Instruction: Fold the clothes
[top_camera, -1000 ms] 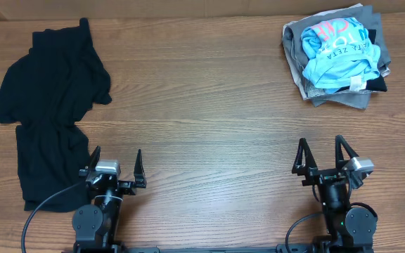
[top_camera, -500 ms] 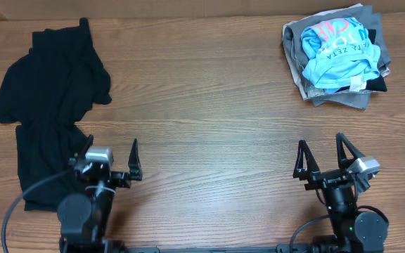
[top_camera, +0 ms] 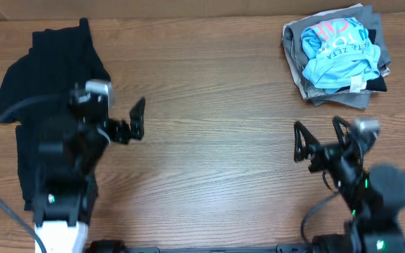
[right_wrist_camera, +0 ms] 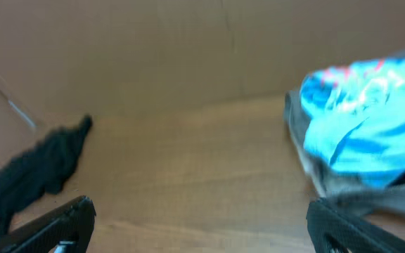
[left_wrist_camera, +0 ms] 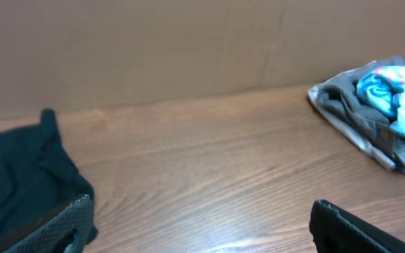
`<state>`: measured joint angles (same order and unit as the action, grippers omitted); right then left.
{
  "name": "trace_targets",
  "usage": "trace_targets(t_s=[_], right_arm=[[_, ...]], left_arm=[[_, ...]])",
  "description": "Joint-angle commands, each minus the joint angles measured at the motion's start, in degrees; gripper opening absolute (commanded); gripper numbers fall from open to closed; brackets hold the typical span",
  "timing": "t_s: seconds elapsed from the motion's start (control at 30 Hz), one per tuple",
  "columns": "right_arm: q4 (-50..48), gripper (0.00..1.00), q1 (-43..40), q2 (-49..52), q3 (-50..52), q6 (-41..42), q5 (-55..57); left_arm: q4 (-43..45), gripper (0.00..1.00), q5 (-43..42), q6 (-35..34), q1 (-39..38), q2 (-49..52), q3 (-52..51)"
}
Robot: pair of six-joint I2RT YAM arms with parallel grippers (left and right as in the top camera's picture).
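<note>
- The black shirt (top_camera: pixel 42 67) lies crumpled and unfolded at the far left of the table (top_camera: pixel 216 91), its long axis running from the near edge toward the far edge.
- My left gripper (left_wrist_camera: pixel 201 205) hangs over the shirt's right edge with its jaws spread wide and nothing between them. The cloth sits just left of the claw and partly under the arm.
- I judge the left arm should take the first grasp, since it is much the nearer.
- My right gripper (top_camera: pixel 318 125) is also spread and empty, well apart from the shirt across bare wood.
- The pile of folded garments (top_camera: pixel 339 56) sits far right, beyond that claw.
</note>
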<state>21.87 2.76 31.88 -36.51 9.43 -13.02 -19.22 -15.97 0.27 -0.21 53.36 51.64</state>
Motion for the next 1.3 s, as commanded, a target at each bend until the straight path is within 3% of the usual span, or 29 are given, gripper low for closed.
trace_targets(t_s=[0.0, 0.2, 0.43, 0.53, 0.7, 1.0, 1.27], right_arm=[[5.20, 1.00, 0.13, 13.00, -10.60, -2.89, -3.43], [13.94, 1.00, 0.13, 33.33, -25.46, -3.89, -8.00], [8.44, 1.00, 0.13, 48.68, -28.06, -3.45, -18.60], [7.91, 1.00, 0.13, 51.69, -28.06, -3.48, -20.98], [8.17, 0.97, 0.13, 54.03, -28.06, -3.48, -21.64], [9.40, 0.87, 0.17, 54.03, -28.04, -3.48, -21.62], [10.27, 0.80, 0.17, 54.03, -28.04, -3.48, -21.62]], left_arm=[[-5.05, 1.00, -2.14, 5.40, 0.57, 7.26, 8.85], [-12.20, 1.00, -5.11, 13.05, 0.57, 19.74, 18.32], [-8.83, 1.00, -2.60, 15.69, 0.61, 28.55, 18.64], [-7.08, 0.91, 5.01, 16.04, 0.63, 31.63, 18.67], [-3.48, 0.88, 14.32, 16.02, 1.01, 38.16, 18.67], [2.12, 0.80, 16.33, 15.52, 3.85, 52.04, 18.67], [3.85, 0.79, 19.41, 14.91, 4.52, 57.48, 18.67]])
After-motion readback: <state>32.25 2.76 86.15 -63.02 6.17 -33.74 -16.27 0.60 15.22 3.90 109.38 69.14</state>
